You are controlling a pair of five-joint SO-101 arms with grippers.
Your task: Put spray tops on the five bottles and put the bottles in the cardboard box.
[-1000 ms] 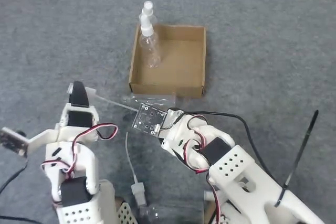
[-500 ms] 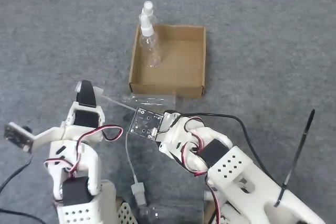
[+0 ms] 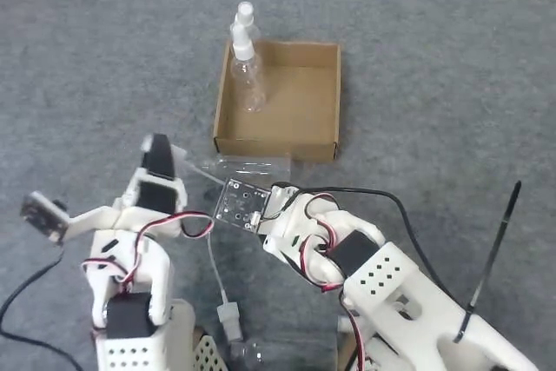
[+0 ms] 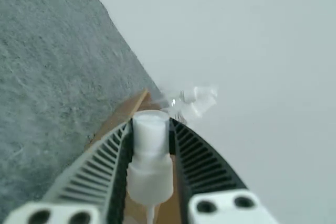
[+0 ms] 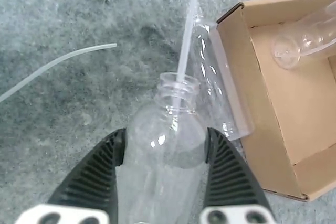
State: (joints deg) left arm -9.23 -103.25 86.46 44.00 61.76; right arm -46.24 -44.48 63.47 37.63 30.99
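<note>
My left gripper (image 3: 162, 157) is shut on a white spray top (image 4: 151, 153), whose thin dip tube (image 5: 188, 24) runs down into the open neck of a clear bottle (image 5: 173, 111). That bottle is gripped at its shoulders by my right gripper (image 5: 167, 135), just in front of the cardboard box (image 3: 276, 142). A second uncapped clear bottle (image 3: 252, 165) lies along the box's near wall. Inside the box, two clear bottles (image 3: 248, 76) with white spray tops stand in the far left corner.
A loose spray top (image 3: 228, 314) with its long tube lies between the arm bases, and another clear bottle (image 3: 261, 355) sits at the near edge. A black cable (image 3: 495, 254) rises at the right. Grey carpet lies open left and right of the box.
My left arm has swung right with the spray top, bringing its tube towards and into the held bottle's neck. The right arm shifted only slightly.
</note>
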